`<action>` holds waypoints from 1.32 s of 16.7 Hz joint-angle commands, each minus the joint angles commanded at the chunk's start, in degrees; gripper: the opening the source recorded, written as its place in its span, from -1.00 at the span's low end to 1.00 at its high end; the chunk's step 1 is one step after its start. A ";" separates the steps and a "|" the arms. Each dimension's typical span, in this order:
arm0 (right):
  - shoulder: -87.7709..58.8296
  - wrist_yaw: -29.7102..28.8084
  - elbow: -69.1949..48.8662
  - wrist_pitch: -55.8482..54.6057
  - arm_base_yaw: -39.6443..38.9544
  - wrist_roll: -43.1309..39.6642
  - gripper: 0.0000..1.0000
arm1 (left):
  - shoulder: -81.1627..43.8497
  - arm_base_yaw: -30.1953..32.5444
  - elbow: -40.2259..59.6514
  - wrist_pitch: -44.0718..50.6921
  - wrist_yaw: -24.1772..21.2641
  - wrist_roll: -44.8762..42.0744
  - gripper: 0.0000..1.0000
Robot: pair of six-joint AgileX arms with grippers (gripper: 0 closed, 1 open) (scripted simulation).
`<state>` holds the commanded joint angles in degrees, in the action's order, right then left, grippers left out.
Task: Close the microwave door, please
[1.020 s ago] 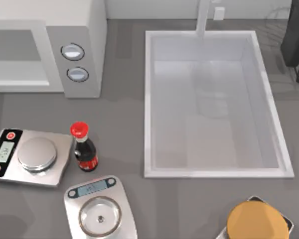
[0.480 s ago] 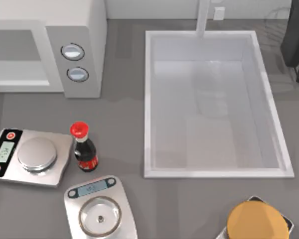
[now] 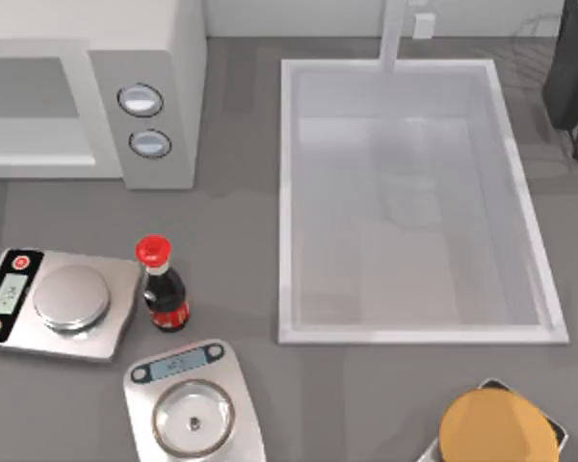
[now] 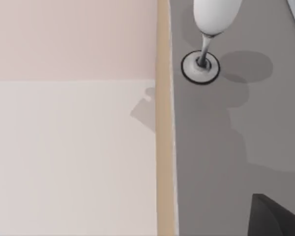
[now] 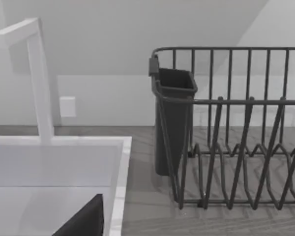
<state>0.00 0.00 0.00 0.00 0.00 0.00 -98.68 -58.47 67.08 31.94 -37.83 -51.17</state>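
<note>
The microwave (image 3: 164,58) is a large white box at the top view's far left. Its light grey front panel carries two round silver-rimmed dials (image 3: 141,99). Left of the panel its cavity (image 3: 29,115) stands open to view; the microwave door is out of view. In the left wrist view, a dark part of my left gripper (image 4: 278,216) hangs over the grey counter, well to the right of the counter's tan edge. In the right wrist view, a dark part of my right gripper (image 5: 83,221) sits beside the sink's rim.
A white sink basin (image 3: 414,332) with a tap (image 3: 393,34) fills the middle right. Two scales (image 3: 67,298) (image 3: 193,409) and a red-capped dark bottle (image 3: 161,289) stand at the front left. A round tan object (image 3: 496,428) lies front right, a dark dish rack (image 5: 236,147) far right.
</note>
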 joint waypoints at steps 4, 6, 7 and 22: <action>0.00 0.00 0.00 0.00 0.00 0.00 1.00 | -3.43 -0.20 -6.89 -10.70 -0.07 -0.15 -1.00; 0.00 0.00 0.00 0.00 0.00 0.00 1.00 | -4.33 -0.26 -8.62 -12.74 -0.09 -0.20 -1.00; 0.00 0.00 0.00 0.00 0.00 0.00 1.00 | -4.39 -0.27 -8.73 -12.86 -0.09 -0.20 -1.00; 0.00 0.00 0.00 0.00 0.00 0.00 1.00 | 13.89 11.34 -29.30 -22.30 5.71 12.01 -1.00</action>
<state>0.00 0.00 0.00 0.00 0.00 0.00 -84.79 -47.12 37.79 9.64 -32.12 -39.16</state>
